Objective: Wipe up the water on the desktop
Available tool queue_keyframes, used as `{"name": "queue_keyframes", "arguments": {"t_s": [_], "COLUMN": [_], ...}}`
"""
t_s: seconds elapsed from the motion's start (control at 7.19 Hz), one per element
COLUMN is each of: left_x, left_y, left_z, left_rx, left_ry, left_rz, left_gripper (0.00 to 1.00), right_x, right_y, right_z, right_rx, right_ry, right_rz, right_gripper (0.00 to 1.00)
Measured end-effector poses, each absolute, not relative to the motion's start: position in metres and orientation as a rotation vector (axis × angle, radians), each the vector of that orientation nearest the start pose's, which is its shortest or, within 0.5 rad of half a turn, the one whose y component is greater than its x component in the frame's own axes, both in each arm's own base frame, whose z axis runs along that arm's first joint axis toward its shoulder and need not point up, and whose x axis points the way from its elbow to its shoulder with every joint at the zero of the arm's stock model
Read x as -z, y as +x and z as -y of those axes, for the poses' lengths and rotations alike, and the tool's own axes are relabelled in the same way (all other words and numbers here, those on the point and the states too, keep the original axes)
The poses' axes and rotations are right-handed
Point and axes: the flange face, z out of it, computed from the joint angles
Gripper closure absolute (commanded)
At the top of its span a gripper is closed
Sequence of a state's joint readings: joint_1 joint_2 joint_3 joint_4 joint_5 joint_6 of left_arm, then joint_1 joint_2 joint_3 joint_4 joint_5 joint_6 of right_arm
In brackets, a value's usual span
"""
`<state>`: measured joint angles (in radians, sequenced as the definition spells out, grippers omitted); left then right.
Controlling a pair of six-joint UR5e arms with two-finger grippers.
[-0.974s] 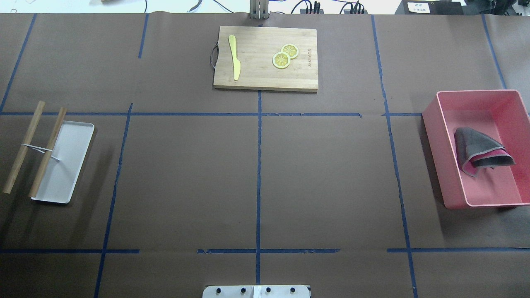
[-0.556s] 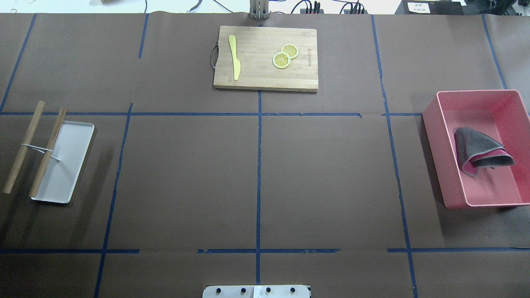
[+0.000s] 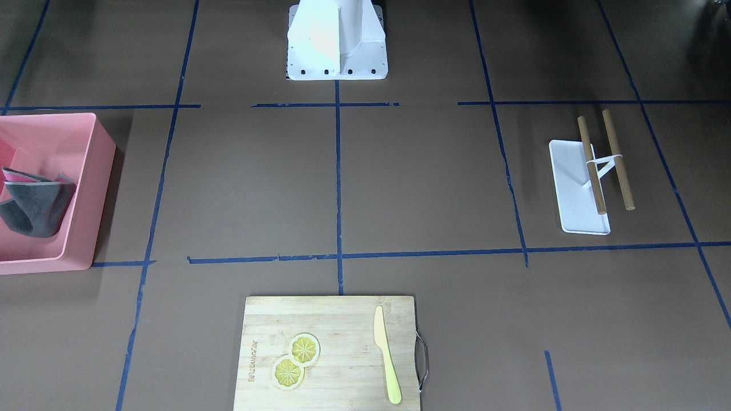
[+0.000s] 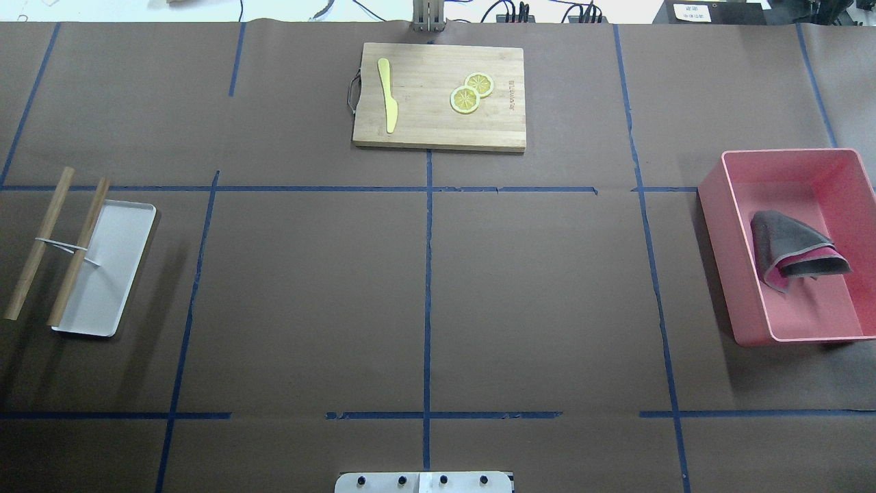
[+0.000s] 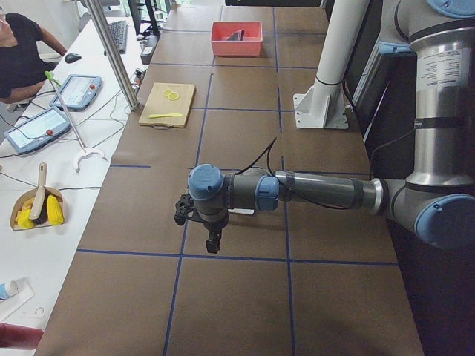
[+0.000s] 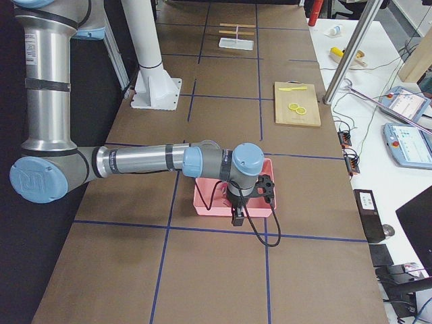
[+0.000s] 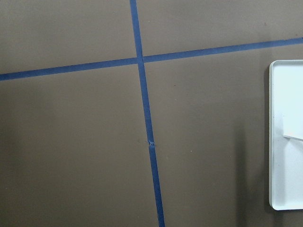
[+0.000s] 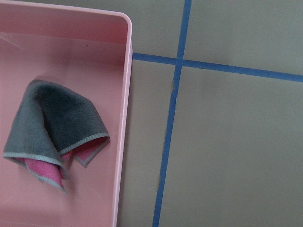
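The desktop (image 4: 534, 294) is a dark-brown surface marked by blue tape lines; I see no water on it in any view. A folded grey and pink cloth (image 4: 794, 250) lies in a pink bin (image 4: 715, 226) at the right edge; it also shows in the right wrist view (image 8: 57, 137). My right gripper (image 6: 237, 217) hangs over the near edge of the bin, seen only in the exterior right view. My left gripper (image 5: 213, 241) hangs over the desktop beside the white tray, seen only in the exterior left view. I cannot tell whether either is open or shut.
A bamboo cutting board (image 4: 438, 130) at the far middle holds a yellow knife (image 4: 387, 96) and two lemon slices (image 4: 471, 94). A white tray (image 4: 109, 287) with two wooden sticks (image 4: 41, 243) lies at the left. The robot base (image 3: 337, 40) stands at the near edge.
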<state>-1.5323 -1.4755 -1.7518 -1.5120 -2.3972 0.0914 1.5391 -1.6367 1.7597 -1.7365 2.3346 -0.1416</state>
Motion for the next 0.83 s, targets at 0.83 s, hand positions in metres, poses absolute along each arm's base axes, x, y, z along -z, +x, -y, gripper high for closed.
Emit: {"name": "queue_keyframes", "arguments": {"t_s": [0.83], "left_x": [-0.604], "left_y": [-0.043], "left_z": [0.459], "left_rx": [-0.139], "left_ry": [0.066], "left_rz": [-0.819], "left_gripper": [0.00], "right_x": [-0.635], "right_y": [0.049], "right_z": [0.459], "right_rx": [0.126], "right_ry": [-0.042], "right_rz": [0.784], "right_gripper": [0.00]}}
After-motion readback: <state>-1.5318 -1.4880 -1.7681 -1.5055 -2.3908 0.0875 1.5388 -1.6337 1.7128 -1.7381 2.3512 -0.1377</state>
